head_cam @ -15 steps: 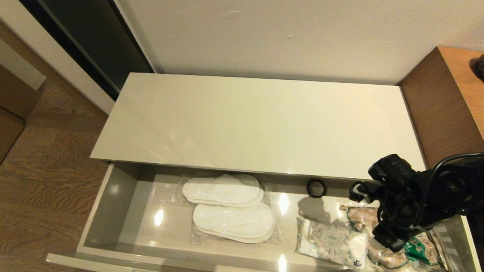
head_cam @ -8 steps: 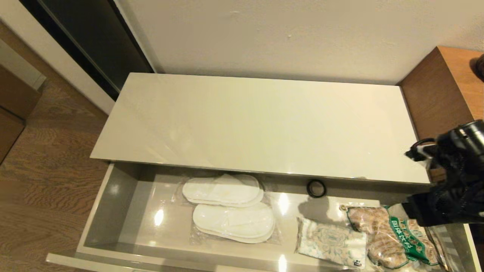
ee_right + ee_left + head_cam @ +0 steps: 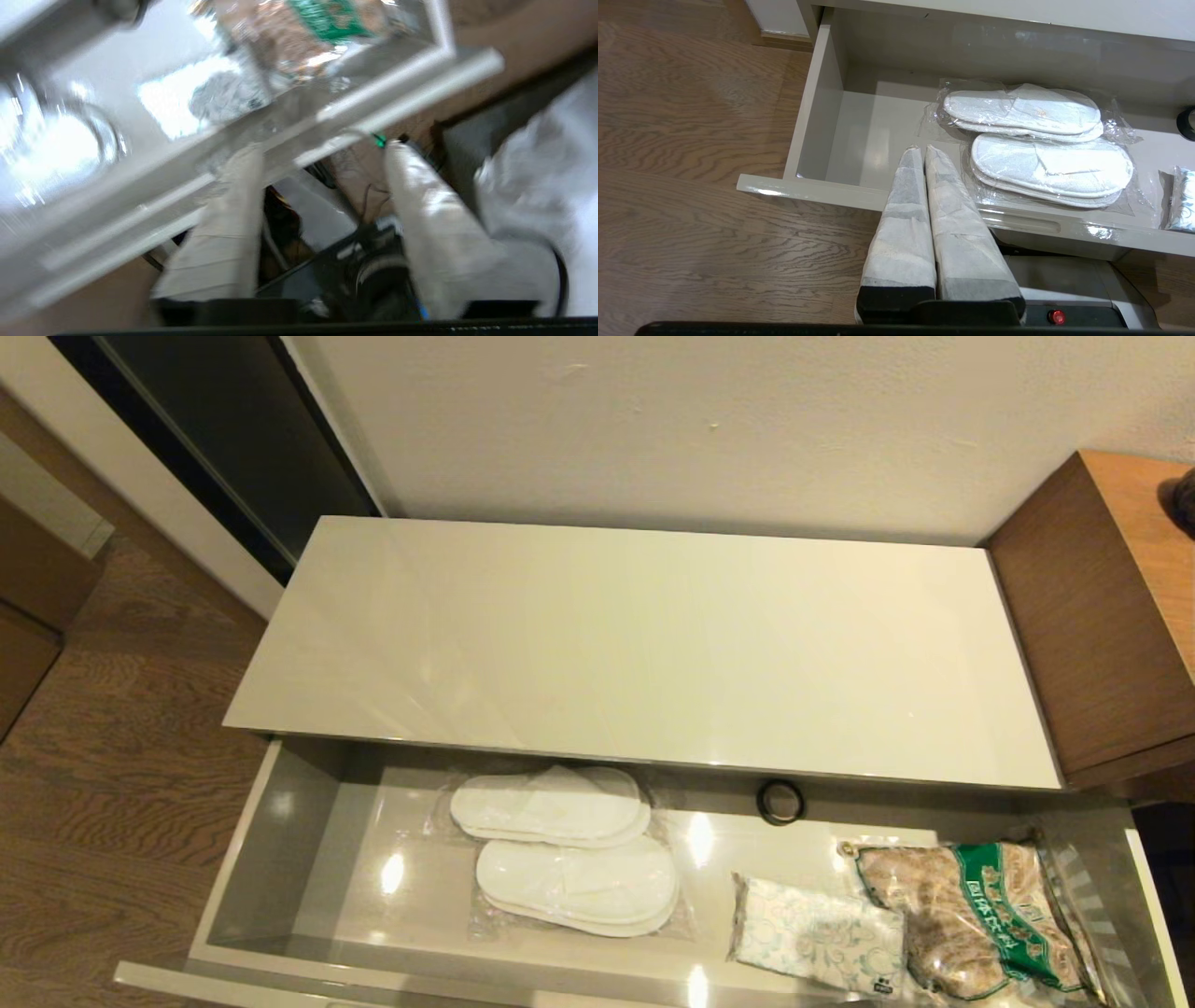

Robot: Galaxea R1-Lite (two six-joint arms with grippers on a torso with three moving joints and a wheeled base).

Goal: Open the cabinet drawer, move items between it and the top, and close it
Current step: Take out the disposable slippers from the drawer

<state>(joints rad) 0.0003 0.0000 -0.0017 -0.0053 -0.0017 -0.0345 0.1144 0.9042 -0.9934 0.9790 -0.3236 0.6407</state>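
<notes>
The cabinet drawer (image 3: pixel 280 840) stands pulled out below the top (image 3: pixel 644 644), which carries nothing. Using the drawer's front panel as landmark: the slippers (image 3: pixel 565 849) lie in their clear bag near mid-floor, the front pair just behind the panel; the tissue pack (image 3: pixel 817 938) lies just behind the panel, toward the right end.

The left gripper (image 3: pixel 922 151) hovers over the front panel beside the slippers, its fingers pressed together and holding nothing. The right gripper (image 3: pixel 322 154) sits outside the panel's right end, fingers spread apart and empty.

Risk: the slipper bag is slick film; a pinch on loose plastic alone may slip or drag it.

Obstructions: a green-labelled food bag (image 3: pixel 971 915) touches the tissue pack, crowding any grasp there. A black ring (image 3: pixel 780 801) rests at the drawer's rear, under the top's overhang.
</notes>
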